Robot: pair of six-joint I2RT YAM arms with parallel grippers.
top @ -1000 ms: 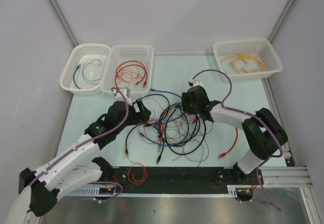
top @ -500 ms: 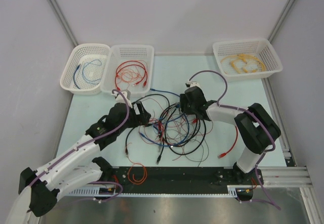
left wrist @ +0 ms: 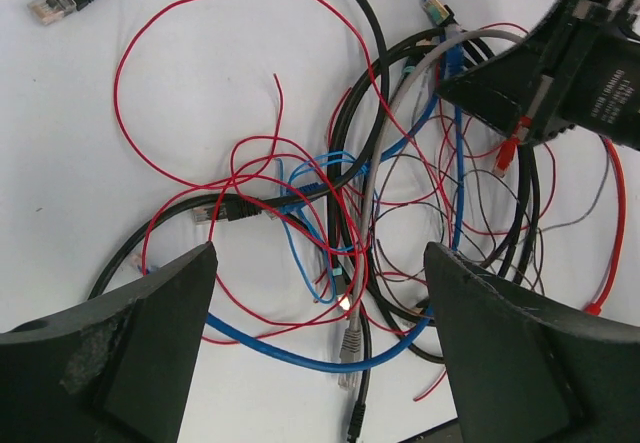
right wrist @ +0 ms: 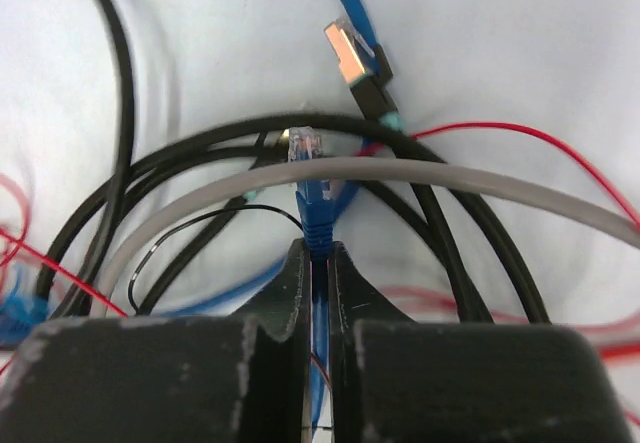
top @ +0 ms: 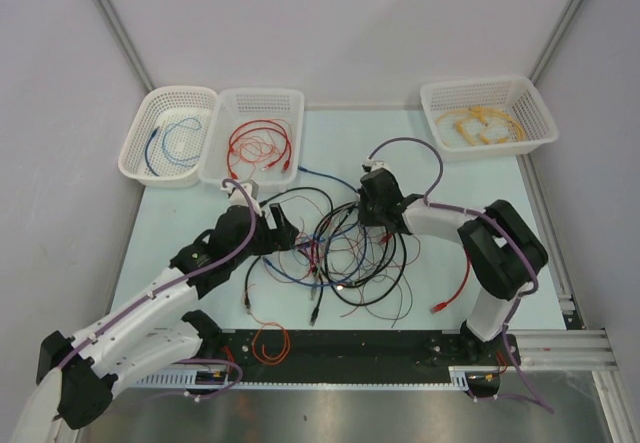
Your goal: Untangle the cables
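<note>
A jumble of black, blue and red cables (top: 340, 253) lies mid-table (top: 450, 183). The left gripper (top: 290, 235) is at its left edge and the right gripper (top: 365, 215) at its upper side. Along the far edge stand three white baskets: blue-wire basket (top: 180, 91), red-wire basket (top: 260, 93), yellow-wire basket (top: 485, 82). A lone red cable (top: 462, 281) lies rightward.

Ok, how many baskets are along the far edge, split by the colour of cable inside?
Basket with blue cable: 1
Basket with red cables: 1
Basket with yellow cables: 1
Total: 3
</note>
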